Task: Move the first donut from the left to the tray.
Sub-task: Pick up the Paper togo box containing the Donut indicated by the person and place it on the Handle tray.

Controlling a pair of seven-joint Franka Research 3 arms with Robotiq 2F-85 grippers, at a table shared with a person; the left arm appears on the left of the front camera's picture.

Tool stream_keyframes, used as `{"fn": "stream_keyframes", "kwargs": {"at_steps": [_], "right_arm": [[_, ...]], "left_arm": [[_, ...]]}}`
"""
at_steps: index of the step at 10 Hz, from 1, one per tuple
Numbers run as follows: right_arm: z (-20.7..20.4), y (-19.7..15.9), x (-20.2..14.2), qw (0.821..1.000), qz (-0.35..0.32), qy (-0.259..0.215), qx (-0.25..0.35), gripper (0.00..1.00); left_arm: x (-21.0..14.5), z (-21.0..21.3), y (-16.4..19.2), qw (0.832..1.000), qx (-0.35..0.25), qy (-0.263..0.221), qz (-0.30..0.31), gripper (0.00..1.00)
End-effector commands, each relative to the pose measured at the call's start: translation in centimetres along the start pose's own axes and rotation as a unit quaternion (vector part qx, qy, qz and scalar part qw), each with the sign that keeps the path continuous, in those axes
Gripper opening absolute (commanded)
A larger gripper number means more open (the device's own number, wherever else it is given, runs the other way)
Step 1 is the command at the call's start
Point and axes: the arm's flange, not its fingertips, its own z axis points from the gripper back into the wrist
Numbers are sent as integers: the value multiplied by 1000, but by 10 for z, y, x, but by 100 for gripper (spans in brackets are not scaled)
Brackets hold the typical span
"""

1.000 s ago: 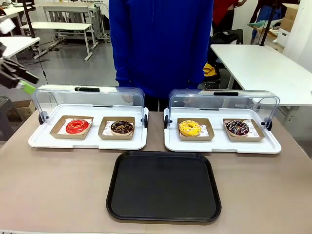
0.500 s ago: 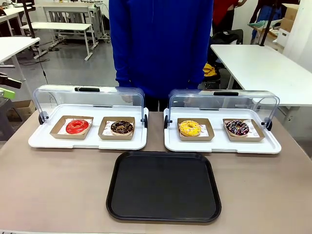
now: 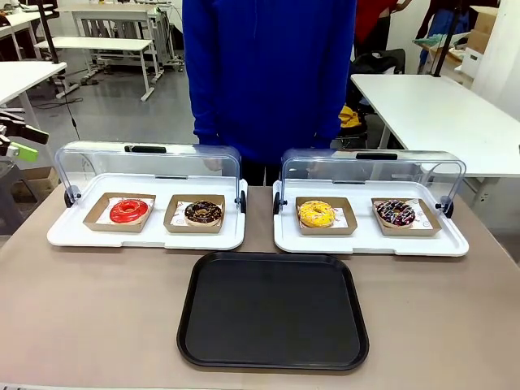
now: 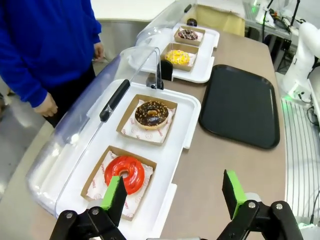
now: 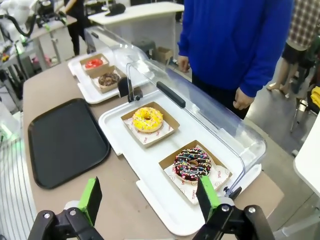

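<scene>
The red glazed donut [image 3: 129, 210] lies in its shallow brown box [image 3: 95, 219] at the left end of the left white tray, under the raised clear lid. In the left wrist view the red donut [image 4: 124, 172] sits just beyond and left of my open left gripper [image 4: 173, 195], which hovers out to the left of the tray. That left gripper [image 3: 20, 140] shows at the front view's far left edge, high off the table. The black tray [image 3: 272, 313] lies bare at the table's front middle. My right gripper [image 5: 149, 199] is open out to the right of the right white tray.
A chocolate donut [image 3: 203, 213] sits beside the red one. The right white tray [image 3: 370, 241] holds a yellow donut [image 3: 316, 214] and a sprinkled dark donut [image 3: 396, 213]. Both clear lids [image 3: 146, 162] stand raised. A person in blue [image 3: 268, 73] stands at the far side.
My left gripper drew back towards the left edge of the front view, then edged slightly back in. Donuts and trays have not moved.
</scene>
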Motion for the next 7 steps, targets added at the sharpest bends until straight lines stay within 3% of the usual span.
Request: {"fn": "stream_keyframes", "kwargs": {"at_steps": [1, 7], "right_arm": [[-1, -1, -1, 1000, 4, -3, 2, 100], [-1, -1, -1, 1000, 4, -3, 2, 100]], "left_arm": [[-5, 2, 2, 1000, -4, -4, 6, 100], [-5, 2, 2, 1000, -4, -4, 6, 100]]}}
